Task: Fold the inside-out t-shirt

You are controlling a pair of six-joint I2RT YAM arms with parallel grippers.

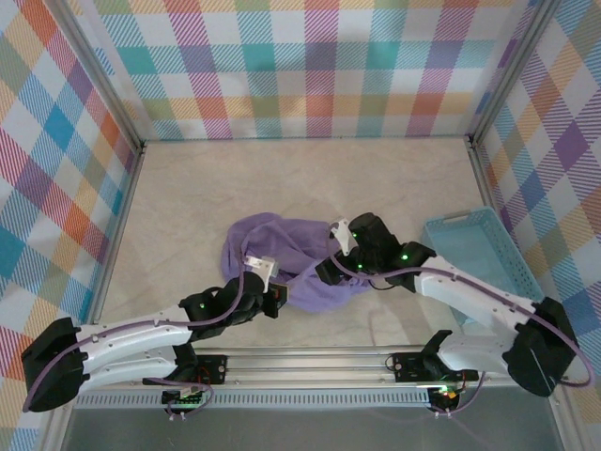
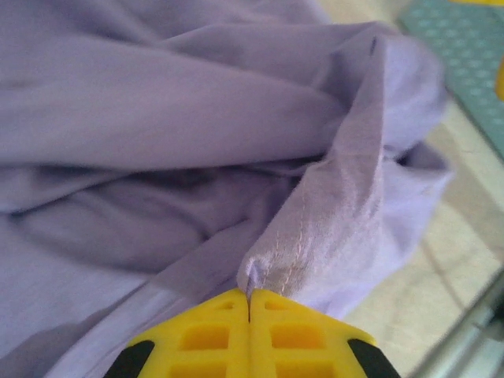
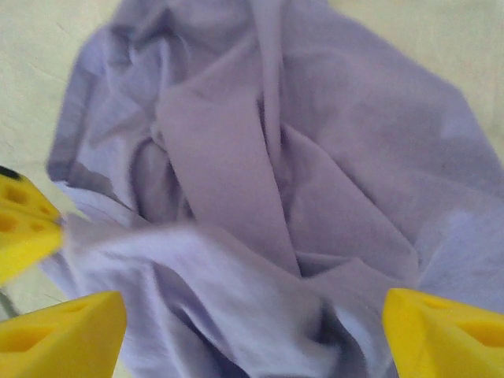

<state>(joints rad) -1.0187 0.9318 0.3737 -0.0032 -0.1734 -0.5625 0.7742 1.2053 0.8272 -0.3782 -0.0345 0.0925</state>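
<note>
Left tool [image 2: 249, 303] is clamped on a seamed edge of the inside-out t-shirt [image 1: 282, 244]; right tool [image 3: 253, 327] hovers above it, jaws wide, holding nothing. Shirt lies crumpled on the worktop [image 1: 188, 207], so seemingly no fold is made: spreading and folding are all left.

A pale, faintly marbled table [image 1: 188, 216] is carrying two things. The inside-out t-shirt [image 1: 282, 246] is lying crumpled in a loose heap near the middle of the surface, a little toward the near edge. Its lavender fabric is bunching into thick folds and ridges instead of spreading flat. A light blue plastic basket [image 1: 474, 256] is sitting directly on the tabletop close to the right edge, apart from the shirt. Bare tabletop is showing behind and to the left of the heap.
</note>
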